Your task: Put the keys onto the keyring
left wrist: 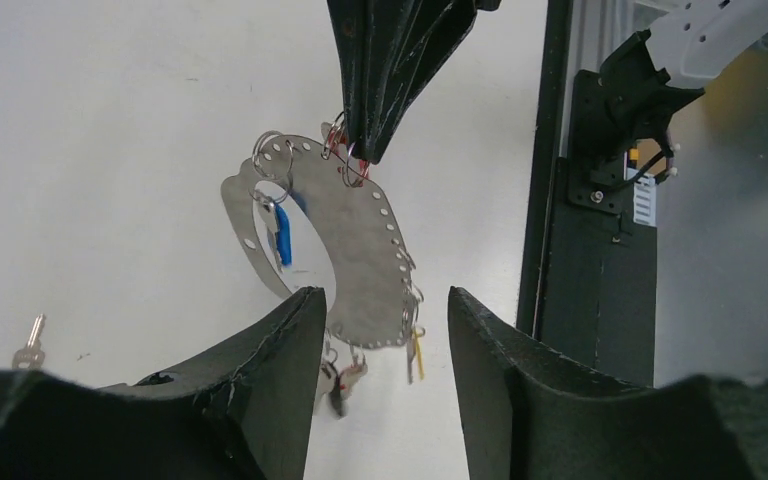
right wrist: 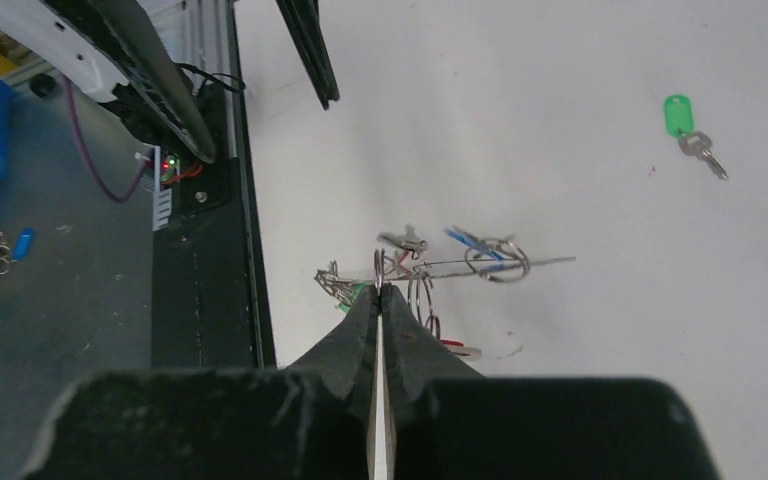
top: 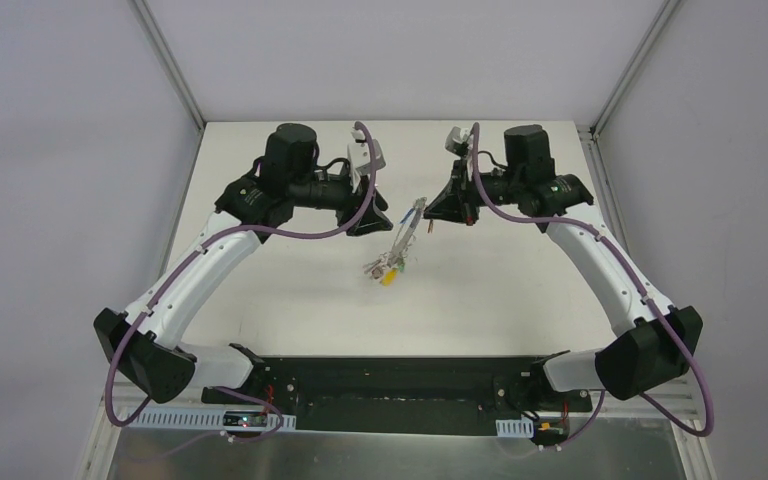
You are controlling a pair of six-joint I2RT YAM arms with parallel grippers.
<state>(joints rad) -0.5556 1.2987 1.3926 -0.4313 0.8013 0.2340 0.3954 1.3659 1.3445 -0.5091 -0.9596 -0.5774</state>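
The keyring (left wrist: pixel 360 250), a flat, curved grey metal band pierced with holes along its edges, was held up over the white table (top: pixel 290 300). It was pinched at its top edge by the tightly closed black right gripper (right wrist: pixel 380 292). To the left of the keyring, the black left gripper (left wrist: pixel 385 305) was seen with jaws moderately parted and gripping nothing, the band hanging just beyond their gap. A blue-tagged key (left wrist: pixel 282 235) and a yellow-tagged key (left wrist: pixel 417 352) dangled from the keyring. A green-tagged key (right wrist: pixel 682 122) and a small silver key (left wrist: pixel 30 343) lay on the table, both well apart from the keyring.
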